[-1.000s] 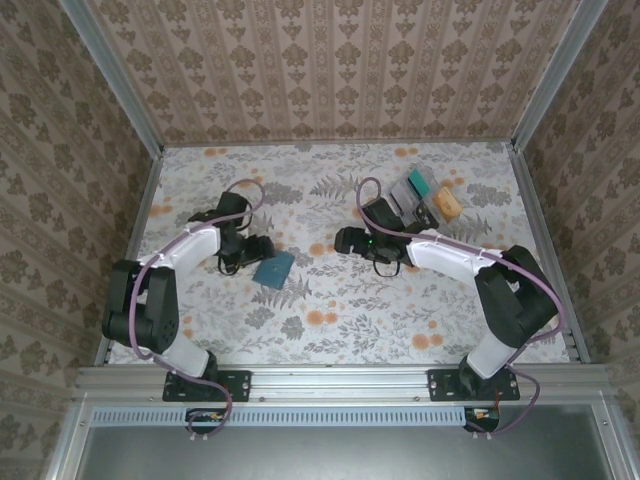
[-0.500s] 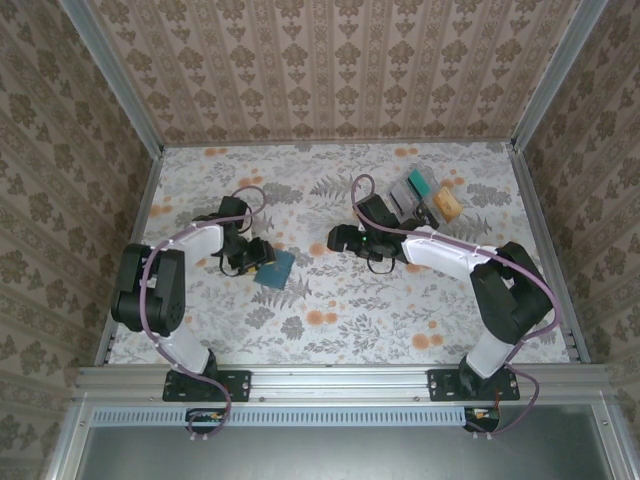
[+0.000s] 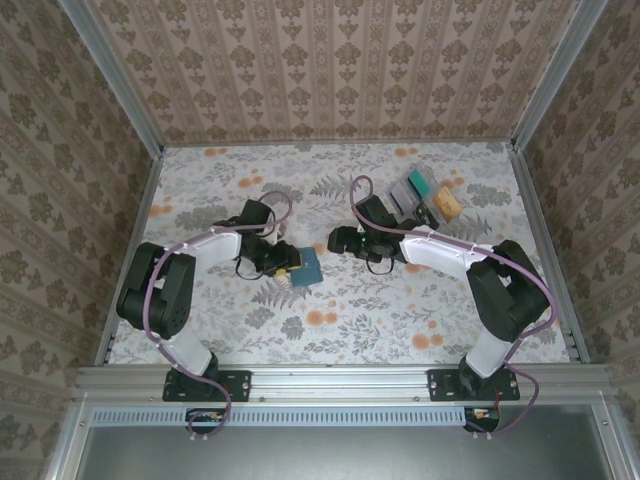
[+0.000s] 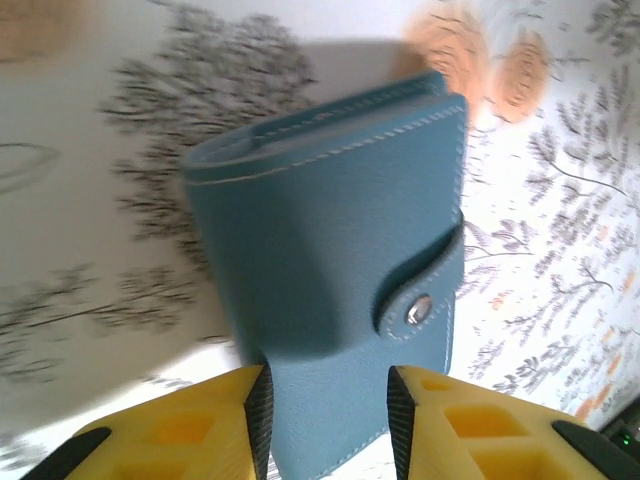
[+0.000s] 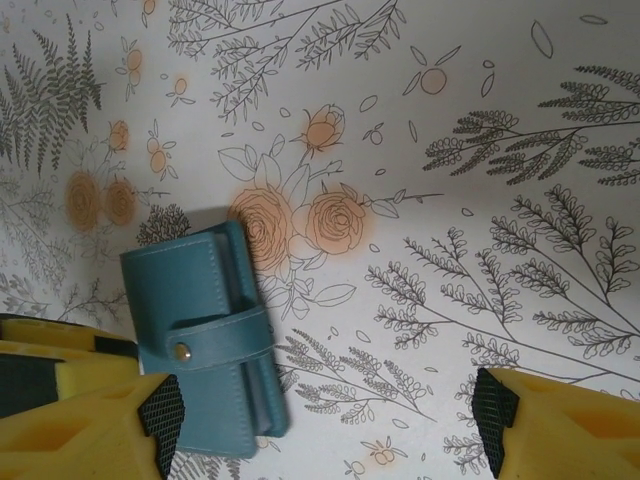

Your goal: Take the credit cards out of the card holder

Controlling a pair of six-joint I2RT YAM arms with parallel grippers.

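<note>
The card holder point(image 3: 307, 267) is a slate-blue wallet, folded shut with its snap strap fastened, lying mid-table. My left gripper point(image 3: 288, 268) is at its left side. In the left wrist view the left gripper point(image 4: 328, 425) has its pads on either side of the card holder's point(image 4: 330, 230) near corner. My right gripper point(image 3: 338, 240) hovers just right of it, open wide. In the right wrist view the right gripper point(image 5: 328, 415) has bare tablecloth between its pads, and the card holder point(image 5: 190, 300) lies by its left finger. The credit cards are hidden inside the shut holder.
Loose cards lie at the back right: a teal card point(image 3: 421, 183), a grey card point(image 3: 404, 198) and an orange card point(image 3: 448, 205). The floral tablecloth point(image 3: 350, 320) is fenced by metal rails, with patterned walls behind and at both sides.
My left gripper has partly closed around the card holder and moved right with it, toward the right gripper. The right gripper has shifted slightly left and narrowed a little.
</note>
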